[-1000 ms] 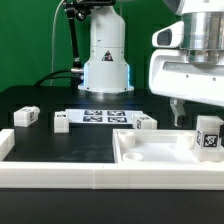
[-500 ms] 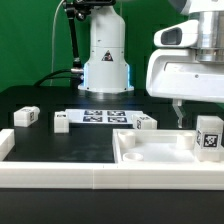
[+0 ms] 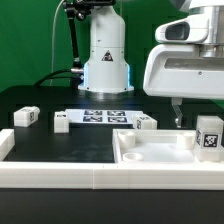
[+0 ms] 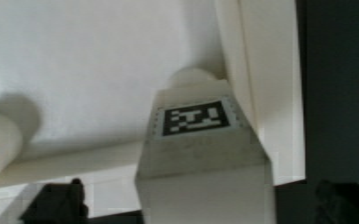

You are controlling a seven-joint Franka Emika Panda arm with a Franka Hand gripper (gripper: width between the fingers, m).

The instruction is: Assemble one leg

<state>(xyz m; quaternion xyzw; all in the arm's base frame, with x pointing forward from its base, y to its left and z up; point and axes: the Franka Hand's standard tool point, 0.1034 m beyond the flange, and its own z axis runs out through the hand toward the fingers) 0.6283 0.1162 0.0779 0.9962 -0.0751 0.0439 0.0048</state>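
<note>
A leg (image 3: 208, 135), a small white block with a square marker, stands upright in the right corner of the large white panel (image 3: 150, 152). My gripper (image 3: 206, 112) hangs over it, with one dark finger (image 3: 178, 112) showing beside the leg. In the wrist view the leg (image 4: 202, 150) stands between my two dark fingertips (image 4: 60, 200), with gaps on both sides. The gripper (image 4: 202, 205) is open and holds nothing. The panel's raised rim (image 4: 265, 70) runs beside the leg.
Three more legs lie on the black table: one at the exterior view's left (image 3: 25, 116), one (image 3: 61, 122) beside the marker board (image 3: 103, 116), one (image 3: 146, 122) behind the panel. The robot base (image 3: 106, 60) stands at the back. A white rail (image 3: 60, 178) runs along the front.
The gripper has shifted slightly up and toward the exterior view's right. The leg and the other parts have not moved.
</note>
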